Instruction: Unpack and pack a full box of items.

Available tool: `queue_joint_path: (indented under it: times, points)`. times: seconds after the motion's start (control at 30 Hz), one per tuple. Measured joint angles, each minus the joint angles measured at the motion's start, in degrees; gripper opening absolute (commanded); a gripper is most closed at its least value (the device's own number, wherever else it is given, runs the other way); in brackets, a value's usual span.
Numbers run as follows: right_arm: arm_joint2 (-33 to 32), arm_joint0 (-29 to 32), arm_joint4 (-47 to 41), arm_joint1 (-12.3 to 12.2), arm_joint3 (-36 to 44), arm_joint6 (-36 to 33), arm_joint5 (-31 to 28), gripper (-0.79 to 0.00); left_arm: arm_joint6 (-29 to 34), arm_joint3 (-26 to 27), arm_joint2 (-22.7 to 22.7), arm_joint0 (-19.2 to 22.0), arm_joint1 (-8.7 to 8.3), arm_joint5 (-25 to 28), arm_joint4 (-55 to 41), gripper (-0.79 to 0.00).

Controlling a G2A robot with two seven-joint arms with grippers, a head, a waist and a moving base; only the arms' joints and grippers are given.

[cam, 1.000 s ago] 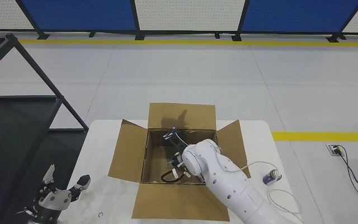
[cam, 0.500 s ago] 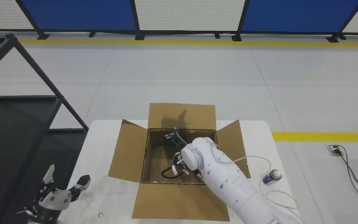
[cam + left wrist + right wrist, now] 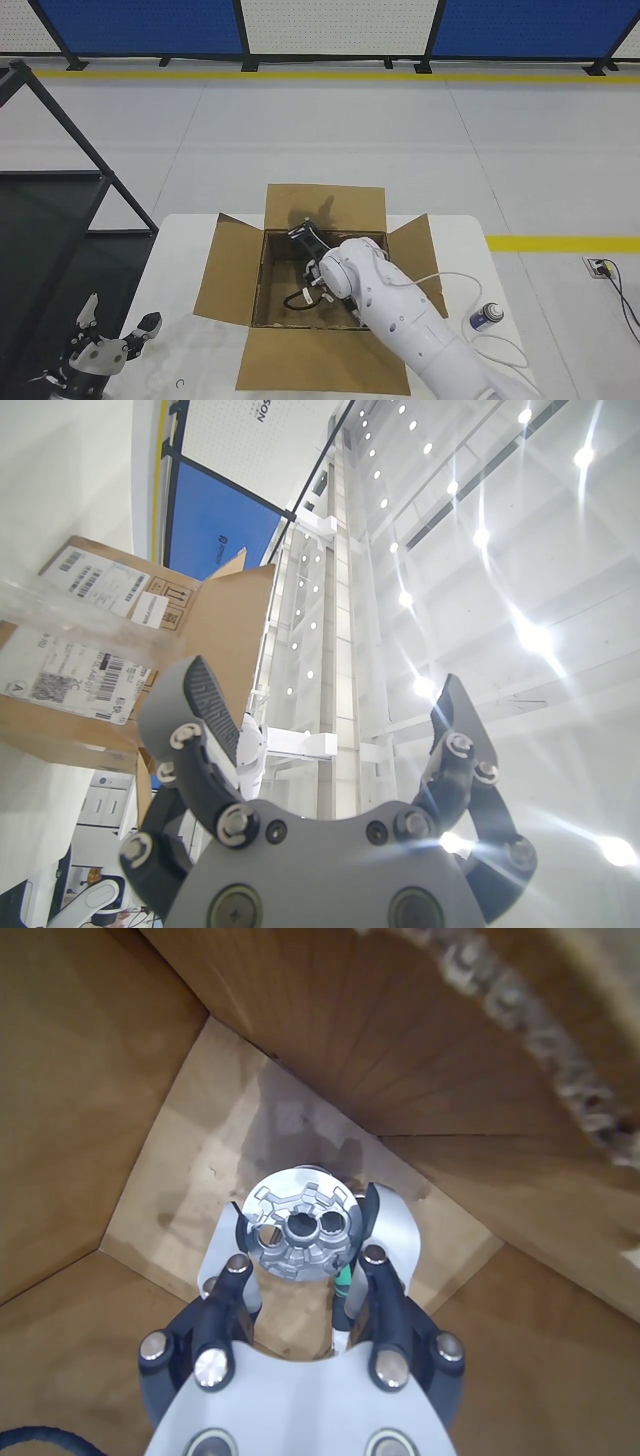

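Cardboard box (image 3: 232, 268) walls close around metal disc (image 3: 300, 1228)

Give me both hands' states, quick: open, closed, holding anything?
Left hand: open, empty.
Right hand: closed on a round metal part, down inside the cardboard box.

Well beyond the left jaws, blue and white partition panels (image 3: 140, 20) line a yellow stripe (image 3: 300, 74) on the pale grey floor (image 3: 330, 130). A black metal rack (image 3: 50, 210) stands beside the white counter (image 3: 180, 300). Past the left jaws, ceiling lights (image 3: 481, 536) glare.
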State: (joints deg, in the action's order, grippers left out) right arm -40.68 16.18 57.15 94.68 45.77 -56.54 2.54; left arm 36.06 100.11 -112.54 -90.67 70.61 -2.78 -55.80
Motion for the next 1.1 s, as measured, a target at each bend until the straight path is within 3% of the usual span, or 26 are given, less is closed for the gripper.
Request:
queue_joint_path:
  times: [0.17,0.4,0.63,1.1]
  points:
    - [-3.2,3.7,4.1,-2.5,10.1,-3.9,-1.9,-0.785,0.0,0.0,0.0,0.0,0.0,0.0,0.0,0.0]
    - [-10.4,15.5,12.7,-7.0,34.0,-9.1,-3.8,-0.785,0.0,0.0,0.0,0.0,0.0,0.0,0.0,0.0]
    - [-16.1,25.8,18.1,-9.3,52.9,-9.1,-4.9,-0.785,0.0,0.0,0.0,0.0,0.0,0.0,0.0,0.0]
    - [-16.2,27.1,18.2,-9.4,54.3,-8.8,-5.7,-0.785,0.0,0.0,0.0,0.0,0.0,0.0,0.0,0.0]
